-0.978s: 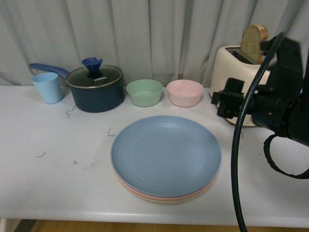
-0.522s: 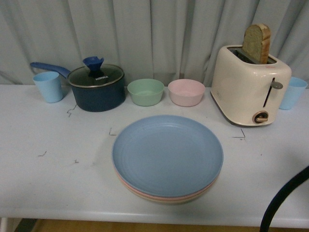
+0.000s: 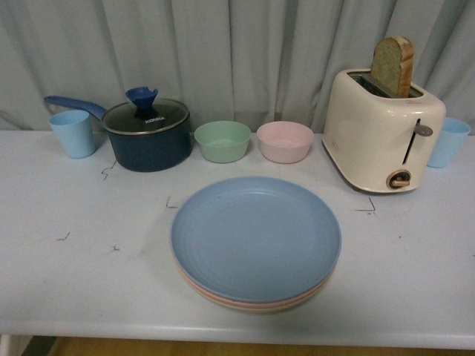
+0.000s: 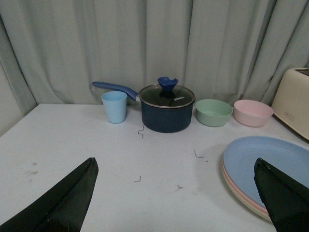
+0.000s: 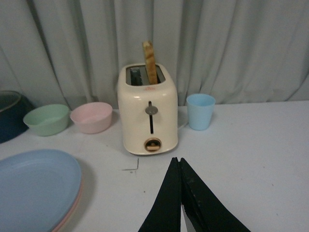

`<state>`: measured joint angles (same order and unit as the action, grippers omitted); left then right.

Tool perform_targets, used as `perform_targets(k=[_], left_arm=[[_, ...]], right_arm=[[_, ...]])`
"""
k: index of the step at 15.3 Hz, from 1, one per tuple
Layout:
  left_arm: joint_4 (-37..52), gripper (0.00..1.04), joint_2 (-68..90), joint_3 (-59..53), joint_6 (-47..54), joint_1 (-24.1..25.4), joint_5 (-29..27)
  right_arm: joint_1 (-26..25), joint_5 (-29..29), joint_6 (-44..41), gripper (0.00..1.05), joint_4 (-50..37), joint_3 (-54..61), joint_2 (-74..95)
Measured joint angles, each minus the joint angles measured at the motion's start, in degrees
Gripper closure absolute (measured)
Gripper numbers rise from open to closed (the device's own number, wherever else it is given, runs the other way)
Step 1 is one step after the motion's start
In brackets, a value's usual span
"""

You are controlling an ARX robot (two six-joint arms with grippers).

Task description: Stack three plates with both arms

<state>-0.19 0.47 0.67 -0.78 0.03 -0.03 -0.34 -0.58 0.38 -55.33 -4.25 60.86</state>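
The three round matte plastic plates (image 3: 256, 241) sit stacked near the front edge of the white counter (image 3: 82, 274), blue on top, pink and cream rims showing beneath. You can judge the stacking done. They look light, stiff and slightly slick; if you must shift them, take the thin rim, not the face. Your left tool (image 4: 176, 193) stands wide apart drawn back from the counter, holding nothing. Your right tool (image 5: 179, 198) is pinched together, empty, drawn back well away from the cream toaster (image 5: 148, 113).
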Motion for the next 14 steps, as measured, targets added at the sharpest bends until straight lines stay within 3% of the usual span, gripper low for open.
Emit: perform_targets(k=[14], left_arm=[[0.0,0.07,0.0,0.0,0.0,0.0,0.0]], right_arm=[[0.0,0.4,0.0,1.03,29.3,3.6,-34.5]])
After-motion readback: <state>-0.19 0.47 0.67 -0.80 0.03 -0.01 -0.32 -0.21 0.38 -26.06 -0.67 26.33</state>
